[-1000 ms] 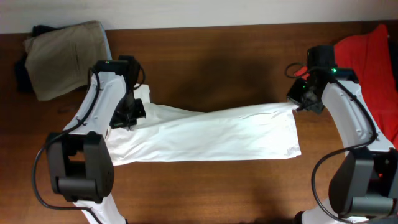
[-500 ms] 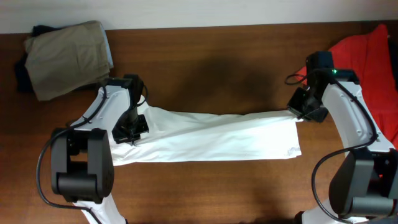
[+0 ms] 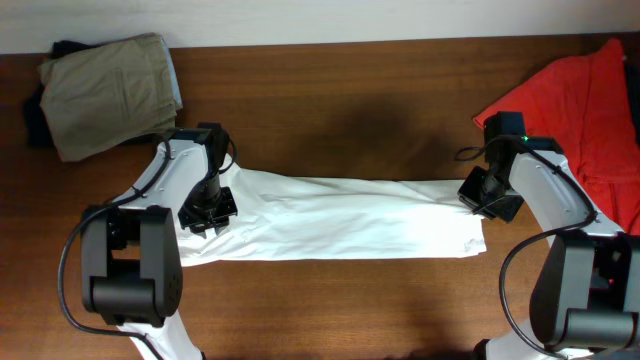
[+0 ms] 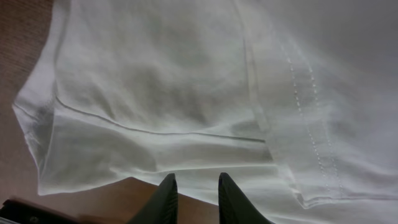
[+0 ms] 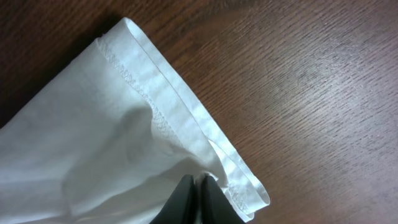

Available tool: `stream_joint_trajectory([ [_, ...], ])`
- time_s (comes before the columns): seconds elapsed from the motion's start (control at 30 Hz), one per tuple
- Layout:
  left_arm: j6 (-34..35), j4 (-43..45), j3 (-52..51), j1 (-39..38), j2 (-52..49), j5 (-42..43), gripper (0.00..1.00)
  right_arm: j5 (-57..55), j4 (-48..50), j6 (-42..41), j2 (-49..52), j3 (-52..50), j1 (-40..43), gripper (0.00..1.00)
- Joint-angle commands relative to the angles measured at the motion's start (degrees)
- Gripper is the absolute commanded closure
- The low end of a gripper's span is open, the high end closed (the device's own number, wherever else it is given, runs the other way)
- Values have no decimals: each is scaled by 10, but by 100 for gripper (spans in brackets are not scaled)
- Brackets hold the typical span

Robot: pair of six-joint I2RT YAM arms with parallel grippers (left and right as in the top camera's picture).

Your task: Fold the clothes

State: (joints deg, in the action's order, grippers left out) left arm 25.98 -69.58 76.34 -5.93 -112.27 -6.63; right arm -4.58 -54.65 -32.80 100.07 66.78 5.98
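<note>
**White shirt flat between both arms**

White T-shirt (image 3: 340, 220) lies as a long folded band across the table (image 3: 350, 110). Right gripper (image 5: 198, 186) is at the shirt's right end, fingers pressed together, pinching the stitched hem. Left gripper (image 4: 194, 186) is at the left end, fingers slightly spread, fabric showing in the gap. Khaki garment (image 3: 105, 90) sits at the back left, red garment (image 3: 590, 100) at the back right.

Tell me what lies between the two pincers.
In the overhead view, the white T-shirt stretches as a long band from the left pincer to the right pincer.
</note>
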Motion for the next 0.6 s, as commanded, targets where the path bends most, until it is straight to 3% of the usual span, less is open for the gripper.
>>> stream_joint_trajectory([
  [0.0,3,-6,-5,3,7,1,83,-19,-6,-7,1,-9,4,91],
  [0.07,3,-16,-5,4,7,-22,99,-34,-4,-7,1,-21,4,91],
  [0.17,7,-32,-5,6,7,-50,99,-45,4,-7,1,-36,4,90],
  [0.23,17,-43,-5,9,7,-52,100,-48,4,-7,1,-39,4,70],
  [0.3,18,-54,-5,9,8,-52,100,-52,4,-7,1,-39,4,61],
  [0.33,18,-58,-5,9,8,-54,99,-53,4,-7,1,-39,4,50],
  [0.4,18,-62,-4,9,8,-68,100,-54,5,-7,1,-39,5,8],
  [0.43,19,-63,-4,9,10,-74,99,-54,5,-7,0,-38,5,1],
  [0.57,19,-61,12,9,39,-88,98,-31,-6,-7,0,-9,5,1],
])
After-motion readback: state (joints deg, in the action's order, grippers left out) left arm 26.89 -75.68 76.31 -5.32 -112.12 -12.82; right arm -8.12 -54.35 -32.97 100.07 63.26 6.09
